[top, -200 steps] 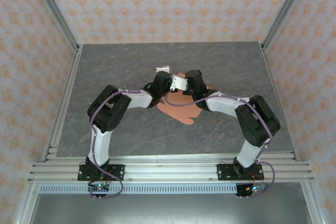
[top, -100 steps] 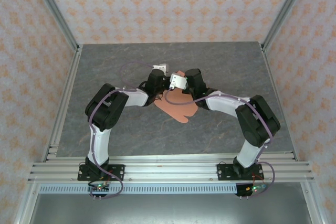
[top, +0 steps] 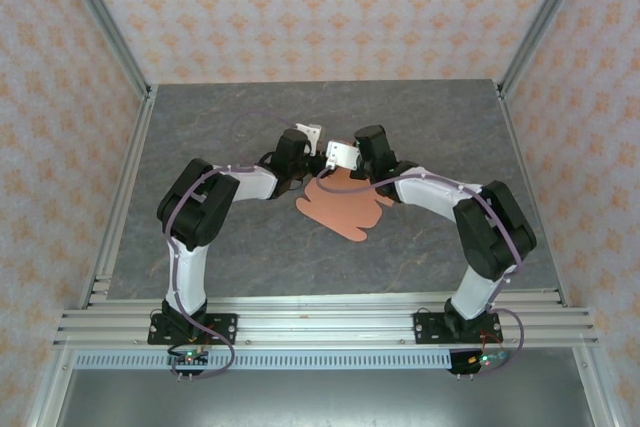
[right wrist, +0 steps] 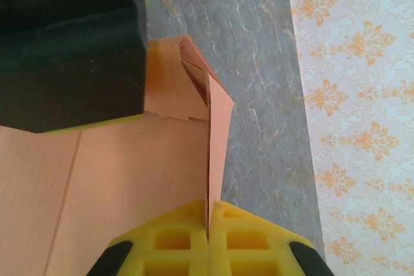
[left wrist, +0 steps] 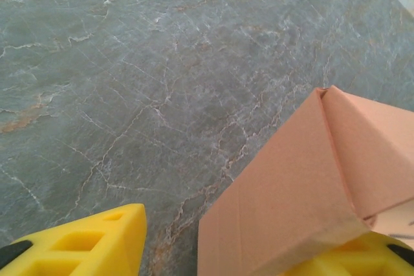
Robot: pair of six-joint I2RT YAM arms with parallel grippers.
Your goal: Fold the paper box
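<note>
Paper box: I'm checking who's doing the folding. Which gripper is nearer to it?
Right. The right gripper is pinched on an upright flap of the paper box; the left gripper is open beside a folded wall, one finger by the card.

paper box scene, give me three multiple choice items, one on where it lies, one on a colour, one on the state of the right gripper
1. Where does the paper box lie on the table?
A. at the near-left corner
B. near the middle
C. against the far edge

2. What colour are the fingers of the right gripper?
A. yellow
B. blue
C. white

3. What is the right gripper doing?
A. hanging wide open over bare table
B. shut on nothing
C. shut on an upright flap of the paper box

Answers:
1 B: the top external view shows the salmon-orange card lying mid-table, where the two arms meet.
2 A: the right wrist view shows both fingers as yellow.
3 C: in the right wrist view the fingers meet with the thin flap standing on edge between them.
</note>
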